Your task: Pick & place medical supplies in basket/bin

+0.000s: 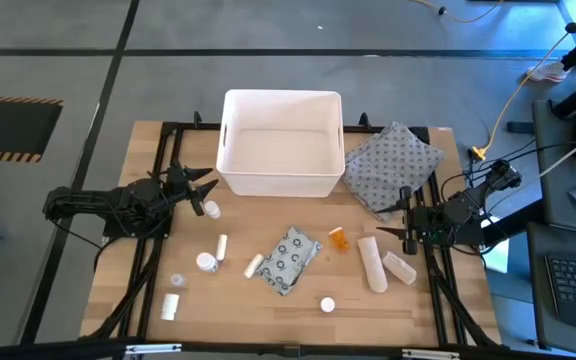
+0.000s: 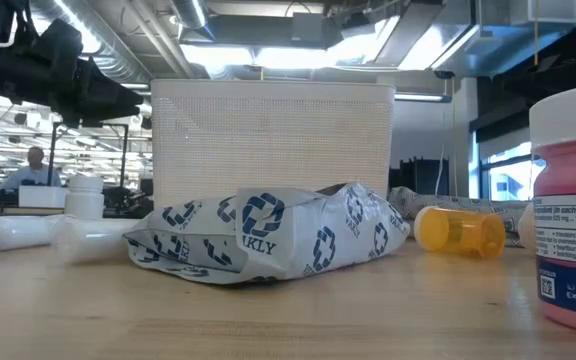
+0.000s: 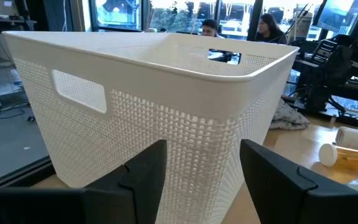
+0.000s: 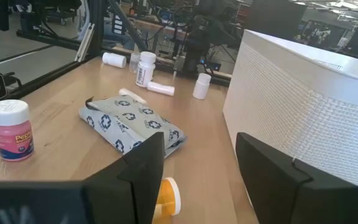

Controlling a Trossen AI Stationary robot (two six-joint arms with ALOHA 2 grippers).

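Resting at the left edge of the wooden bench (image 1: 298, 310), the left claw (image 1: 208, 192) is seen with its fingers (image 3: 143, 177) apart and nothing between them, pointed at the white basket (image 1: 280, 180). The basket stands at the middle of the far side of the bench, and no supplies can be seen inside it. At the right edge, the right claw (image 1: 388, 222) is held up, its fingers (image 4: 143, 163) likewise apart and empty. A grey patterned cloth pouch (image 1: 390, 165) lies just beside the basket on its right, partly under the right arm.

The supplies are spread over the near half of the bench. A flat grey dotted packet (image 1: 288, 259) lies at the middle, and in the low view it is seen crumpled in front of the basket wall. An orange pill bottle (image 1: 339, 239) lies on its side just right of the packet, near the right claw. Two cream gauze rolls (image 1: 373, 264) are laid beside each other further right, the shorter one (image 1: 399, 266) nearer the edge. A white-capped bottle with pink contents (image 1: 327, 304) stands near the front edge. On the left, a white pill bottle (image 1: 206, 262) stands upright, with small white tubes (image 1: 222, 244) (image 1: 253, 265) around it: one beside the packet, one near the left claw (image 1: 211, 209), and another near the front left corner (image 1: 170, 305). People are visible in the room beyond the bench.
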